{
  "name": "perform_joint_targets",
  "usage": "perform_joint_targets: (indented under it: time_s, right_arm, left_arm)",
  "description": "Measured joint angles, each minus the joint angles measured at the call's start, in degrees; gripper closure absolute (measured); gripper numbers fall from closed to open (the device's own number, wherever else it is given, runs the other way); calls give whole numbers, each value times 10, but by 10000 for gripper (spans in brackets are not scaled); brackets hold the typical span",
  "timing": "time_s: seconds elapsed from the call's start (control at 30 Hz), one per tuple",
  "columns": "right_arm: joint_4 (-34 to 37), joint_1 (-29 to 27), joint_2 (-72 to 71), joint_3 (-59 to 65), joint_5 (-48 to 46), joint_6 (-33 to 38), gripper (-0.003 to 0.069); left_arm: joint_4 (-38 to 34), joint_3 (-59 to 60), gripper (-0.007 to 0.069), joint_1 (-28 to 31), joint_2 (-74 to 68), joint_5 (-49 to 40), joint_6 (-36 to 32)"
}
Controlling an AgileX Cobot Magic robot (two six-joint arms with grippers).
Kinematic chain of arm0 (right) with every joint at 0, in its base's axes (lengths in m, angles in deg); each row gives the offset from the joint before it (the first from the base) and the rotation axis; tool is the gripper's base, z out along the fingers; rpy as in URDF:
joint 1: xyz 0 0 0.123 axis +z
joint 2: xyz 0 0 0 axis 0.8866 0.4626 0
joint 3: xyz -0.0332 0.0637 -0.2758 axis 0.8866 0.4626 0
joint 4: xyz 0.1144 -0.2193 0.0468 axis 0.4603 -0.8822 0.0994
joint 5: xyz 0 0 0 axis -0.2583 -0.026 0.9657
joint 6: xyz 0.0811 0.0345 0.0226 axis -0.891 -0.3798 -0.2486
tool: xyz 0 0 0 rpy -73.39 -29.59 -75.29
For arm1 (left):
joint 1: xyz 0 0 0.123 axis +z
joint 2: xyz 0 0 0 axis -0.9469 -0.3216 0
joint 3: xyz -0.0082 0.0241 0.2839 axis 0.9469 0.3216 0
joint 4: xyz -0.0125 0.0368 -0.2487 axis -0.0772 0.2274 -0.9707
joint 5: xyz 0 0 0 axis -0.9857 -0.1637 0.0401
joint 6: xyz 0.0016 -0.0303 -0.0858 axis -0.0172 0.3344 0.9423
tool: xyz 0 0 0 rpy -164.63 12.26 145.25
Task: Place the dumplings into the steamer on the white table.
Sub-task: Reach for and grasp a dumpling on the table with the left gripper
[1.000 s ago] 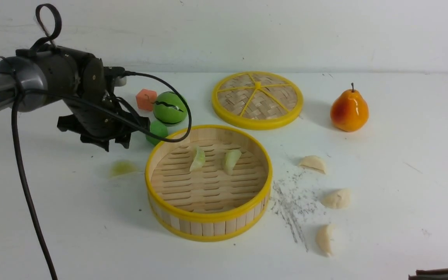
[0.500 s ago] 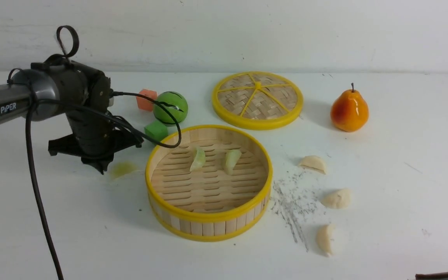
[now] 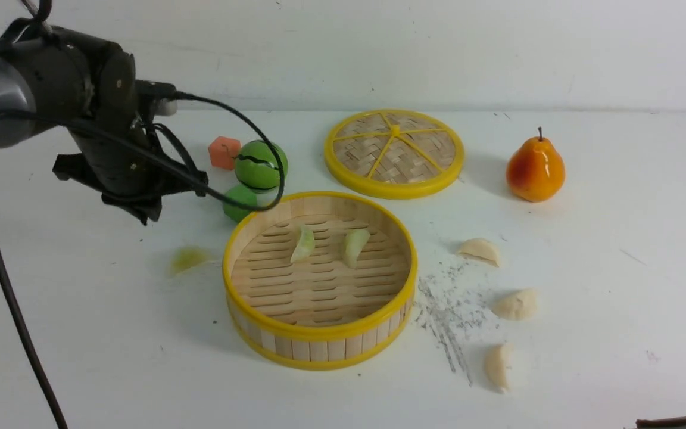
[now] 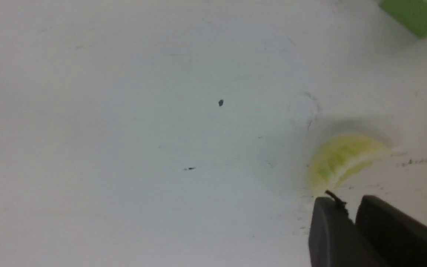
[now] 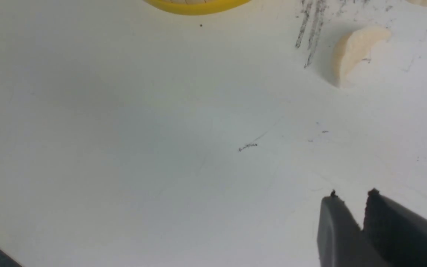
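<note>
I find my left gripper (image 4: 350, 211) aloft over the table (image 3: 81, 333), fingers together and, as far as the blurred wrist view shows, empty. The right gripper (image 5: 353, 207) is likewise closed, holding nothing. Two green dumplings (image 3: 302, 243) lie in the steamer (image 3: 319, 333). A third dumpling (image 3: 188, 257) lies on the table just left of it, and three cream dumplings (image 3: 515, 304) lie to its right.

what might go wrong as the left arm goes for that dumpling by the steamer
1. The left gripper hangs near the yellow-green dumpling with jaws shut; descending like that may shove it instead of grasping.
2. Its cable droops by the steamer rim and the green block, and might snag or drag them.
</note>
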Motion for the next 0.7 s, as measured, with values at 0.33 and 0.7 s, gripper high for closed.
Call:
perform_joint_targets:
  time_s: [0.33,0.7]
  right_arm:
    - [0,0,0,0,0,0,532]
    - [-5,0,0,11,6,0,531]
  left_arm:
    - [-18,0,192,0,-53,56,-124]
    - [-50,-1,355,0,-103,74,-139]
